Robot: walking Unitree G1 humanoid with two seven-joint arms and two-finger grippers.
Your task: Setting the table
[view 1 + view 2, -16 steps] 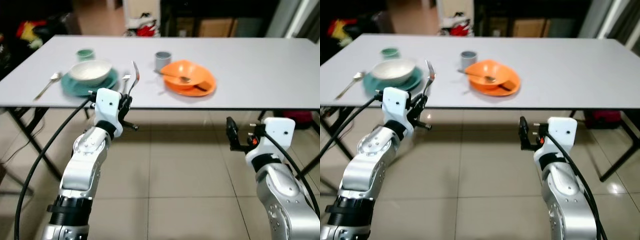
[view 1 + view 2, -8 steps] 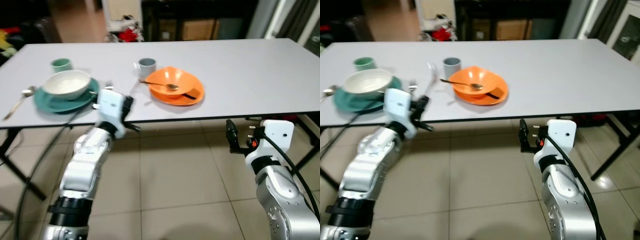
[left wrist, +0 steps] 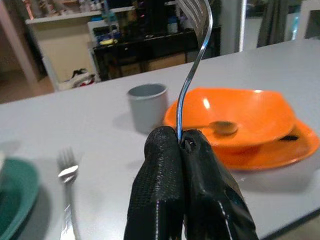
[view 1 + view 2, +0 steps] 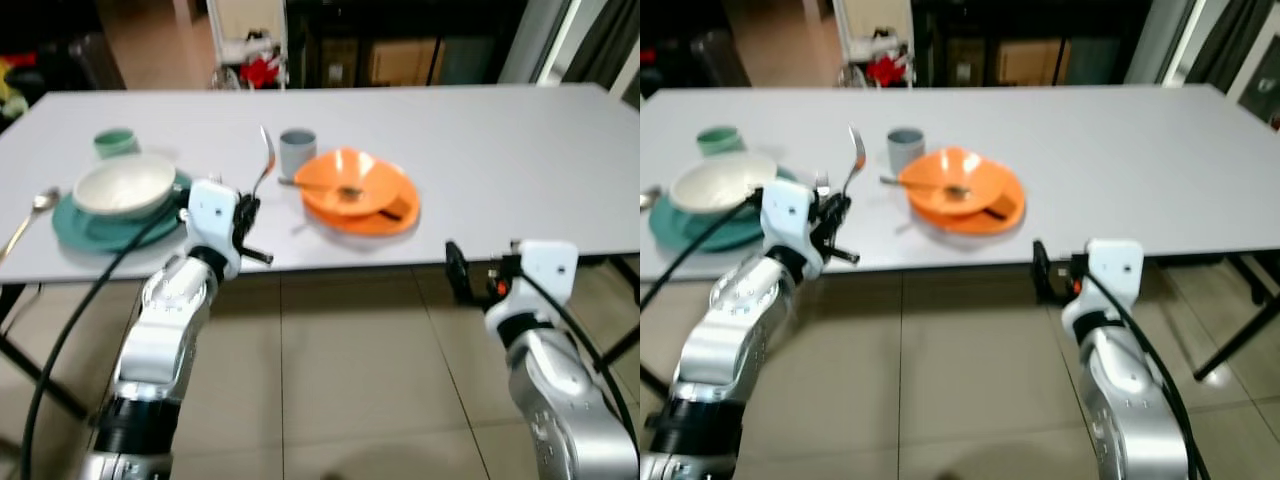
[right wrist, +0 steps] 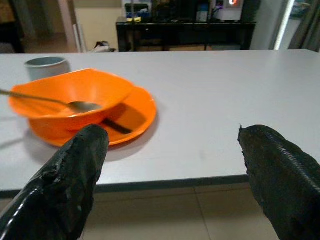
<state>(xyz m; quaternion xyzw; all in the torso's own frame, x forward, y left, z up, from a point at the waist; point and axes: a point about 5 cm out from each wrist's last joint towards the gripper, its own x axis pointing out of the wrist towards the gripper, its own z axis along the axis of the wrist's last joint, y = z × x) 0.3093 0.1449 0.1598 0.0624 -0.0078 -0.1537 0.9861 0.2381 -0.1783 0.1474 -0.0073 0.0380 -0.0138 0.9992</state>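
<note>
Your left gripper [image 3: 182, 145] is clamped tight on the handle of a fork [image 4: 265, 162], which stands nearly upright with its tines up, just off the near edge of the table [image 4: 520, 150]. Your right gripper [image 5: 172, 165] hangs short of the table edge with its fingers spread wide and holds nothing.

From the orange bowl [image 4: 352, 178], which sits on an orange plate [image 4: 395, 212] with a spoon [image 3: 220, 127] lying in it, the grey cup [image 4: 297, 151] stands at about 10 o'clock. The bare table at 9 o'clock of that plate looks like the spot for this fork. The other setting, a white bowl [image 4: 124, 184] on a teal plate [image 4: 80, 222], already has a second fork [image 3: 66, 172] lying beside it at 3 o'clock.

To do this well:
- Carry the fork forward over the table before you lower it; the tines are high and the handle is low, so tip it down flat first.
- Aim between the second fork and the orange plate, nearer the plate, clear of the cup.
- Set the handle toward 6 o'clock, parallel to the second fork.
- Let go only once the metal rests on the surface; dropped from height, I judge it would bounce or skid.
- Keep the right arm still.
</note>
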